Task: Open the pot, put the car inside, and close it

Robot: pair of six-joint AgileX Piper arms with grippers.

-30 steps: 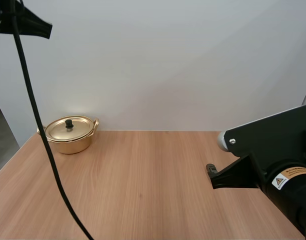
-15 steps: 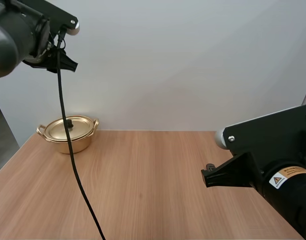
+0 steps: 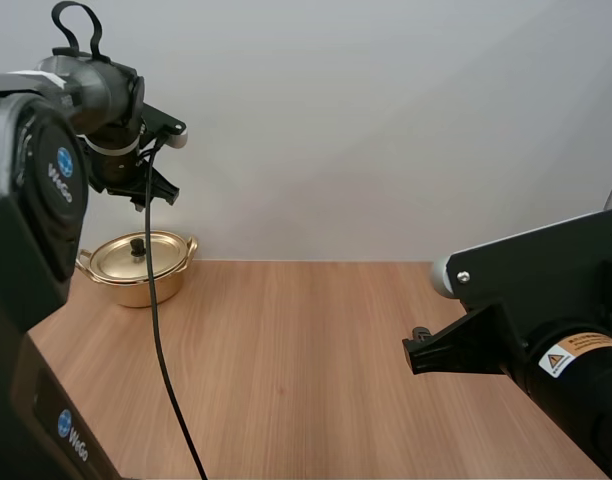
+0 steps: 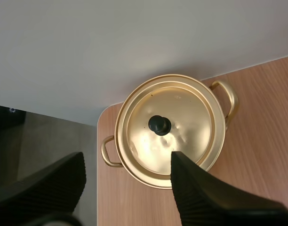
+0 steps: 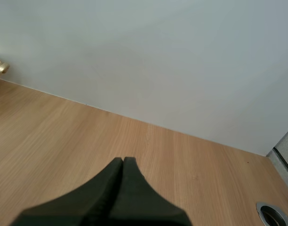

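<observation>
Hovering above the round golden metal pot [image 3: 136, 270], my left end effector [image 4: 127, 157] had its fingers spread apart, holding nothing. The pot sat at the far left corner of the light wooden worktop [image 3: 306, 370], its golden lid [image 4: 191, 117] on, with a black knob [image 4: 159, 125] at the centre. My right end effector [image 5: 123, 161] hung over the worktop's right side, fingers pressed together, well apart from the pot.
</observation>
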